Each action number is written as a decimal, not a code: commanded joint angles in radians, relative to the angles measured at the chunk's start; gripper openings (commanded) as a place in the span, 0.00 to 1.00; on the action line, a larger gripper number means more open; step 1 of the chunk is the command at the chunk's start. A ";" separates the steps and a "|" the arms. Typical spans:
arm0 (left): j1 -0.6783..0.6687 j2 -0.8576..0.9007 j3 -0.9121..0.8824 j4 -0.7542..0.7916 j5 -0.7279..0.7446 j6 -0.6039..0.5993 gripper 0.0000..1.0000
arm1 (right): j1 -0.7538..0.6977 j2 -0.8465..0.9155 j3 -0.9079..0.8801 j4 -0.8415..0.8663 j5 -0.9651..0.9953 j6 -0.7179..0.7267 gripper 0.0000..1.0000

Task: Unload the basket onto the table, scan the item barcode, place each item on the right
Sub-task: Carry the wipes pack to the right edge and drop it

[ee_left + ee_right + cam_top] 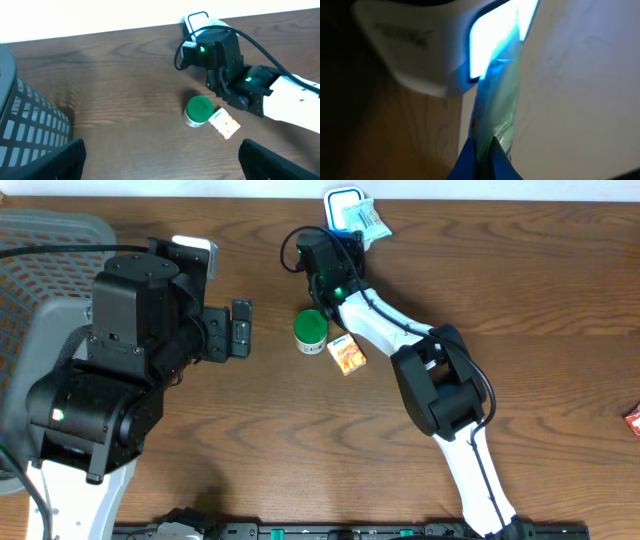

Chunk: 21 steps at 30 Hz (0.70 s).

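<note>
At the middle of the far edge of the wooden worktop (520,280), the right claw (349,235) is closed tight on a thin green and blue packet (368,220), pinching it by its lower edge. In the right wrist view the packet (502,100) stands on edge between the fingertips (470,162), and its upper end rises in front of the lit blue window of a white barcode scanner (420,45). Whether the packet touches the window cannot be told. From overhead the barcode scanner (343,198) sits right at the far edge, with the packet just to its right. The print on the packet is too blurred to make out a barcode. The left claw (241,328) is spread as wide as it goes and holds nothing. It hangs over bare wood on the left half of the worktop, and in its own view its two dark fingers (65,160) sit at the bottom corners. Between the two arms, near the middle of the worktop, stands a green-lidded jar (311,328), with a small orange box (347,354) lying just beside it on the right, touching or nearly so. A grey basket (40,240) fills the far left corner. A red item (632,420) pokes in at the right edge.
</note>
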 commanded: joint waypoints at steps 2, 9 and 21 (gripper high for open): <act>0.005 0.000 -0.004 0.000 -0.013 -0.005 0.98 | -0.008 -0.116 0.019 -0.139 -0.002 0.072 0.01; 0.005 0.000 -0.004 0.000 -0.013 -0.005 0.98 | -0.073 -0.269 0.019 -0.417 0.052 0.328 0.01; 0.005 0.000 -0.004 0.000 -0.013 -0.005 0.98 | -0.520 -0.346 0.018 -0.992 -0.079 1.014 0.01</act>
